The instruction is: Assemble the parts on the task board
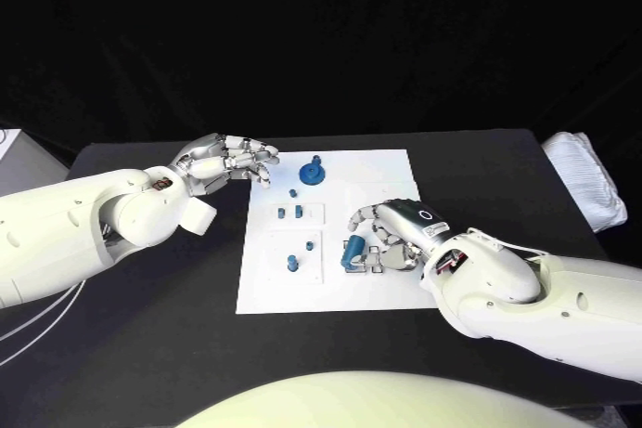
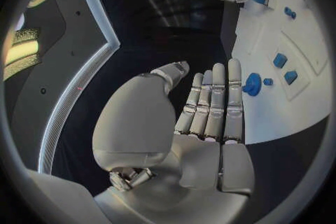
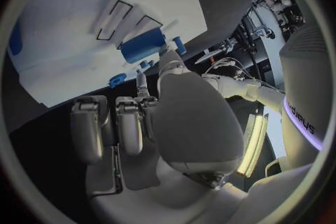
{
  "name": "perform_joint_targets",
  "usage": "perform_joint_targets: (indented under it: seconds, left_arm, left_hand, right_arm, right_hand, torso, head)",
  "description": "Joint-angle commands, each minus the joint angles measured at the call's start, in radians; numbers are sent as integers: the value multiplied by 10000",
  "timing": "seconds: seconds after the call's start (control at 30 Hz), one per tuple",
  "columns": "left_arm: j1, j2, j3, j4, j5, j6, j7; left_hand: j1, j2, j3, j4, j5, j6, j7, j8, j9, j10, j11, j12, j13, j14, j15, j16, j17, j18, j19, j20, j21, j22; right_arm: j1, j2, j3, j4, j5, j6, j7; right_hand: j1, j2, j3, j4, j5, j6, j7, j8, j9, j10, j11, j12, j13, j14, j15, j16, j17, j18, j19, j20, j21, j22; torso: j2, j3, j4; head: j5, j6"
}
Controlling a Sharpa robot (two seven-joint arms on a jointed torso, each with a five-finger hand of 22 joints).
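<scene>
Because the right robot hand touches the long blue plastic block only with its thumb tip, low over the flat white task board, the block may slip or go in crooked. The left robot hand is empty with fingers spread beside the board's far corner, near the round blue knob, and could bump it. I count 2 robot hands, 1 board on the black desk, 1 knob, and about 5 small blue pieces.

Partly legible text on the robot's body, and a small label on the right hand.
</scene>
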Motion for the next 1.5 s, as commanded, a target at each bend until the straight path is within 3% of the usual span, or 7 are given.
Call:
perform_joint_targets:
  seconds: [0.03, 0.2, 0.5, 1.1, 1.27, 1.43, 1.5]
  left_arm:
    - [-2, -5, 3, 7, 50, 182, 27]
    - [-2, -8, 2, 9, 48, 180, 23]
    - [-2, 4, 1, -8, 46, 191, 15]
    - [-3, 24, -1, -26, 44, 209, 4]
    - [-3, 33, -2, -37, 44, 212, 5]
    - [-3, 36, -3, -34, 44, 206, 6]
    - [-3, 37, -4, -31, 44, 203, 8]
  left_hand:
    - [56, 72, 75, 3, 18, 51, -16, 64, 7, -48, 31, -39, 10, -84, 10, 38, -6, 122, 24, -6, -22, 0]
    - [56, 72, 75, 3, 18, 51, -16, 64, 7, -48, 31, -39, 10, -84, 10, 38, -6, 122, 24, -6, -22, 0]
    - [56, 72, 75, 3, 18, 51, -16, 64, 7, -48, 31, -39, 10, -84, 10, 38, -6, 122, 24, -6, -22, 0]
    - [56, 72, 75, 3, 18, 51, -16, 64, 7, -48, 31, -39, 10, -84, 10, 38, -6, 122, 24, -6, -22, 0]
    - [56, 72, 75, 3, 18, 51, -16, 64, 7, -48, 31, -39, 10, -84, 10, 38, -6, 122, 24, -6, -22, 0]
    - [56, 72, 75, 3, 18, 51, -16, 64, 7, -48, 31, -39, 10, -84, 10, 38, -6, 122, 24, -6, -22, 0]
    - [56, 72, 75, 3, 18, 51, -16, 64, 7, -48, 31, -39, 10, -84, 10, 38, -6, 122, 24, -6, -22, 0]
  right_arm:
    - [102, -122, 5, -29, 296, 874, 1720]
    - [263, -233, 4, -180, 134, 1816, 2212]
    - [469, -134, 3, -507, -305, 3066, 2372]
    - [519, -199, 2, -462, -54, 1724, 2419]
    - [509, -303, -1, -457, 583, 1153, 2262]
    - [491, -419, -3, -475, 987, 822, 1813]
    - [474, -481, -4, -473, 1274, 648, 1612]
  right_hand:
    - [528, 12, 391, -144, 104, -167, -88, -206, -108, 372, -218, -95, 2063, 1040, -148, 35, 2627, 18, 827, -5, -113, 2416]
    - [1202, -272, 1931, -427, 174, -116, -541, -476, -267, 207, -613, -216, 1969, 1040, -478, 35, 2627, 39, 781, -321, -223, 2389]
    - [949, -761, 3617, -823, 123, 71, -781, -776, -398, 159, -786, -225, 1933, 1040, -639, 35, 2627, 50, 753, -470, -278, 2374]
    - [-208, -879, 4497, -1065, 29, 853, -452, -737, -391, 514, -583, 155, 2168, 1040, -510, 35, 2627, -41, 898, -395, 191, 2491]
    - [-1008, -800, 4307, -887, -212, 2033, -242, -22, -120, 682, -210, 337, 2297, 1040, -193, 35, 2627, -88, 967, -168, 426, 2551]
    - [-1359, -715, 3695, -720, -528, 2229, -400, 782, 283, 708, -333, 360, 2310, 1040, -269, 35, 2627, -89, 973, -143, 443, 2555]
    - [-1396, -543, 3091, -484, -612, 2134, -602, 1593, 773, 751, -506, 404, 2343, 1040, -399, 35, 2627, -103, 993, -261, 518, 2574]
  torso:
    - [0, 8, -21]
    - [4, 14, -36]
    - [5, 13, 15]
    - [-11, 6, -14]
    - [-15, 8, -18]
    - [-2, 8, -39]
    - [0, 12, -41]
  head:
    - [37, -16]
    - [46, -21]
    - [21, -44]
    - [12, -22]
    - [12, -6]
    - [12, 9]
    - [-11, 9]
